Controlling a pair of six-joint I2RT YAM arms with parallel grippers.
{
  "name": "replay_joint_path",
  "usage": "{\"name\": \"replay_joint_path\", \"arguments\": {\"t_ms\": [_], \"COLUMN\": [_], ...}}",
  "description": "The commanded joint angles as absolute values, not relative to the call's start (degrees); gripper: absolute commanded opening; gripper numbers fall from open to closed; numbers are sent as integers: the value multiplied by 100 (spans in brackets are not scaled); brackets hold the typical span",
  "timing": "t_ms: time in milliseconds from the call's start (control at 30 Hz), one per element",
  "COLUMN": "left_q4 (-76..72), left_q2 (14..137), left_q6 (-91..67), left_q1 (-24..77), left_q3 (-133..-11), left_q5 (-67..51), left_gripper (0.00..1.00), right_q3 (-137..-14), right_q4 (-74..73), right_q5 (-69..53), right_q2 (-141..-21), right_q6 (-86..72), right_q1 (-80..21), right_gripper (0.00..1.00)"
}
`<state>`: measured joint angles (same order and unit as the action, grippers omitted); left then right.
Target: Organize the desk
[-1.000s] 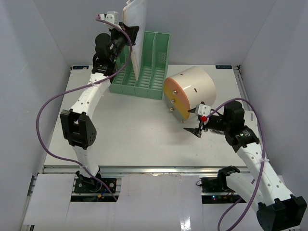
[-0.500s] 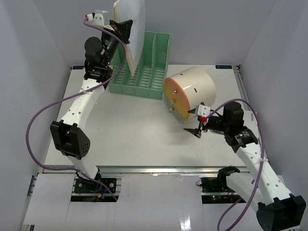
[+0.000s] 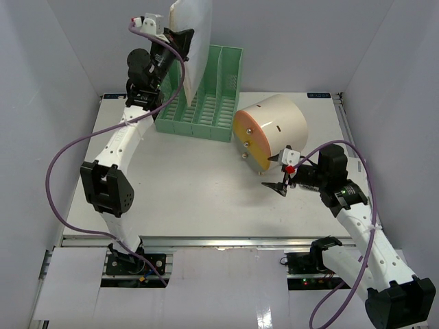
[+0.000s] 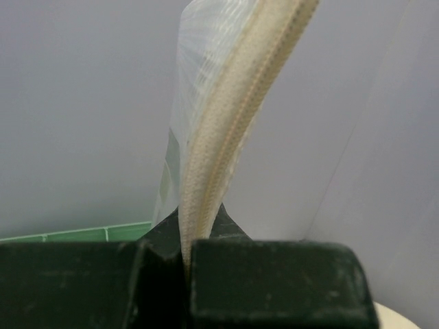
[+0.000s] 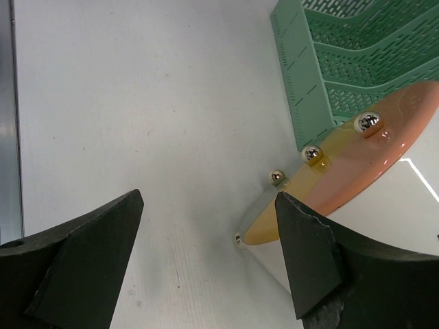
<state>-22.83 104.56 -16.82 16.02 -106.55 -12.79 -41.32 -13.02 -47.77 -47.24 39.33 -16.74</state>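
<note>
The white desk [image 3: 199,185] has a metal rail along its front edge. My left gripper [image 3: 177,40] is raised high at the back left, shut on a flat cream zip pouch [image 3: 192,34] that it holds upright above the green file rack [image 3: 202,96]. The left wrist view shows the pouch's zipper edge [image 4: 219,137] pinched between the jaws. My right gripper [image 3: 278,175] is open and empty, well above the desk in front of the cream cylindrical drawer box [image 3: 271,130]. The right wrist view shows the box's orange front [image 5: 370,171] with its metal knobs.
White walls enclose the desk on three sides. The rack stands at the back centre-left, and the drawer box lies on its side right of it. A purple cable [image 3: 62,171] loops off the left arm.
My left gripper has swung the pouch a little, left and then back right, still above the rack. The right arm has not moved.
</note>
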Motion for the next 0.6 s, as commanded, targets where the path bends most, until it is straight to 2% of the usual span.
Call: {"name": "replay_joint_path", "arguments": {"t_ms": [0,200,400,567], "left_q4": [-2752,-3347,-3918,-4638], "left_q2": [10763,11276,11997,12172], "left_q6": [-2064,-2087,-2291,-2678], "left_q1": [1381,1283,1230,1239], "left_q3": [-10698,-10512,-10830,-10509], "left_q5": [-2054,-2404,-2704,-2655], "left_gripper": [0,0,0,0], "right_q3": [-4045,-4008,-3951,-3903], "right_q4": [-1072,-1081,-1072,-1072], "right_q5": [-4852,-4848,-4928,-4973], "right_q2": [-4718,-4737,-4785,-4842], "right_q6": [3918,3964,3964,3981], "right_q1": [-1628,-1617,-1578,-1512], "right_gripper": [84,84,84,84]}}
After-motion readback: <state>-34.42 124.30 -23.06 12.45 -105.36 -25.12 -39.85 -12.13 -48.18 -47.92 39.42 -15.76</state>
